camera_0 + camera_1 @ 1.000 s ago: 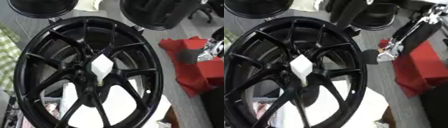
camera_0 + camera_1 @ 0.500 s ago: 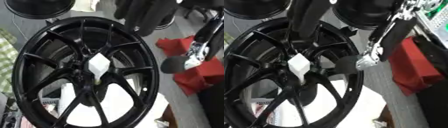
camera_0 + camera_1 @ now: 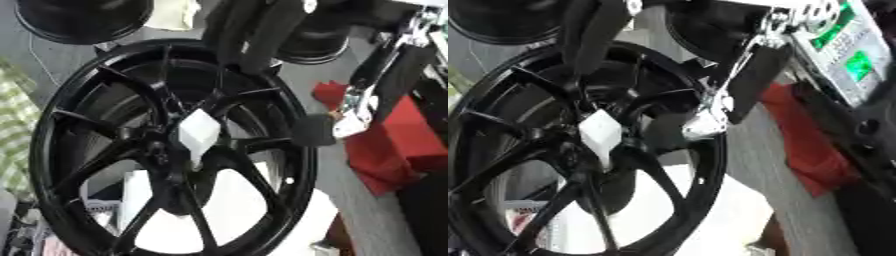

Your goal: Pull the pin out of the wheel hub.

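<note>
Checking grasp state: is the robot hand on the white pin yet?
No, the white pin sits untouched at the wheel hub, with the robot hand off to its right.

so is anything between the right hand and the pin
Nothing visible: the right hand reaches over the wheel's rim, and only open spoke gaps lie between it and the white pin at the hub.

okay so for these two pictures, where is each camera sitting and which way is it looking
Left eye view: in the robot's head, looking down at the black wheel hub with the white pin at its centre; the right hand comes in from the upper right.
Right eye view: beside it in the head, facing the same way; the right arm crosses over the wheel's rim.
Both share the wheel, pin, right arm and a red cloth; no left hand shows.
</note>
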You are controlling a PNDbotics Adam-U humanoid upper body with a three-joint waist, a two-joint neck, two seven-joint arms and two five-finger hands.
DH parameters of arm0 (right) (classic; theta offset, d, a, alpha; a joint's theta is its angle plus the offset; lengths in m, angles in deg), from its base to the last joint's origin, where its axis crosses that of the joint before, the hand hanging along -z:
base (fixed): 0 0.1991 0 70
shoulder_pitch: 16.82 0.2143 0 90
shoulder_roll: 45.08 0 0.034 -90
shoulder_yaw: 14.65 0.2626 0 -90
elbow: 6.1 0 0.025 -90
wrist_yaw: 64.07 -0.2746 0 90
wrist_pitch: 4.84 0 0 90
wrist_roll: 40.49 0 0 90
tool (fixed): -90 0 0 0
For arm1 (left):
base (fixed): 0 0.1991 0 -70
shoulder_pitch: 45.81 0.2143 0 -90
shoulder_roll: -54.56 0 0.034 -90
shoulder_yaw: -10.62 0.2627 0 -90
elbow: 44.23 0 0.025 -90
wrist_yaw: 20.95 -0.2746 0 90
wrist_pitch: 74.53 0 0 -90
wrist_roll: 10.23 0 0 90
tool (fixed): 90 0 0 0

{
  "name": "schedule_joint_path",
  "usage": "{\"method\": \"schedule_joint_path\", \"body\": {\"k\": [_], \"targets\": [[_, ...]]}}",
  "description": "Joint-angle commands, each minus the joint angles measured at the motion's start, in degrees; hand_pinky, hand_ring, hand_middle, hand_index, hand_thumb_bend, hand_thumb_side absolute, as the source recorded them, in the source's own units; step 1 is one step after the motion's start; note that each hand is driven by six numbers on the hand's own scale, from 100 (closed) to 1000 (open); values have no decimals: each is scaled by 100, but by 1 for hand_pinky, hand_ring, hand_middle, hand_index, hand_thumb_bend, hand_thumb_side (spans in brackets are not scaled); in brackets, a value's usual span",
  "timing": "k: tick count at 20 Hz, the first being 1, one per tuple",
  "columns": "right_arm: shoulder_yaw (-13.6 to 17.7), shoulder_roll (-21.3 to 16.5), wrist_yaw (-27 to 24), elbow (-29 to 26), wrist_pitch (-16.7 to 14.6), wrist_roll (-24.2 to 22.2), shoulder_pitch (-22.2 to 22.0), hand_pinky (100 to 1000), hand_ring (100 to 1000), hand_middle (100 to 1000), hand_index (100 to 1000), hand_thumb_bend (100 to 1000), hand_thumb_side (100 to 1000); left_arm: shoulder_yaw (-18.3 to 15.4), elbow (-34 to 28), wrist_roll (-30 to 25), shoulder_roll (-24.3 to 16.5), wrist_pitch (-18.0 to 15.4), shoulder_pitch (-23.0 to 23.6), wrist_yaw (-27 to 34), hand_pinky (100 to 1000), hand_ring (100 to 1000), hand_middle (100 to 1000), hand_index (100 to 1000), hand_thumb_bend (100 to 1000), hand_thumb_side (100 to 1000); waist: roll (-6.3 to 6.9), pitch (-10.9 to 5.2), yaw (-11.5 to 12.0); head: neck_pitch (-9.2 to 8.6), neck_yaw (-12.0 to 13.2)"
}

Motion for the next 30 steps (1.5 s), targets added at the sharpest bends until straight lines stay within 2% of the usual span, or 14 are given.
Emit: {"method": "schedule_joint_path", "body": {"k": [1, 7, 13, 22, 30], "targets": [[51, 117, 422, -164, -281, -421, 86, 880, 851, 759, 787, 405, 140, -78, -118, 49, -65, 21, 15, -47, 778, 584, 550, 712, 100, 681, 12, -125, -26, 112, 84], [32, 396, 1302, -178, -220, -897, 34, 882, 857, 773, 809, 449, 183, -155, -118, 144, -32, 56, 70, -75, 779, 584, 550, 712, 100, 686, 6, -148, -56, 164, 182], [-33, 558, 2070, 10, -174, -932, -65, 880, 855, 772, 834, 505, 172, -182, -118, 181, -17, 75, 56, -66, 780, 584, 550, 712, 100, 688, 4, -121, -43, 134, 215], [-142, 723, 3354, 289, -137, -933, -168, 863, 851, 778, 845, 507, 154, -217, -118, 219, 2, 86, 37, -75, 782, 583, 549, 711, 100, 693, -36, -36, 57, 128, 166], [-241, 843, 3895, 532, -274, -933, -212, 848, 846, 772, 858, 526, 147, -215, -118, 216, 15, 110, 8, -81, 783, 583, 549, 711, 100, 697, -90, 24, 95, 99, 160]]}}
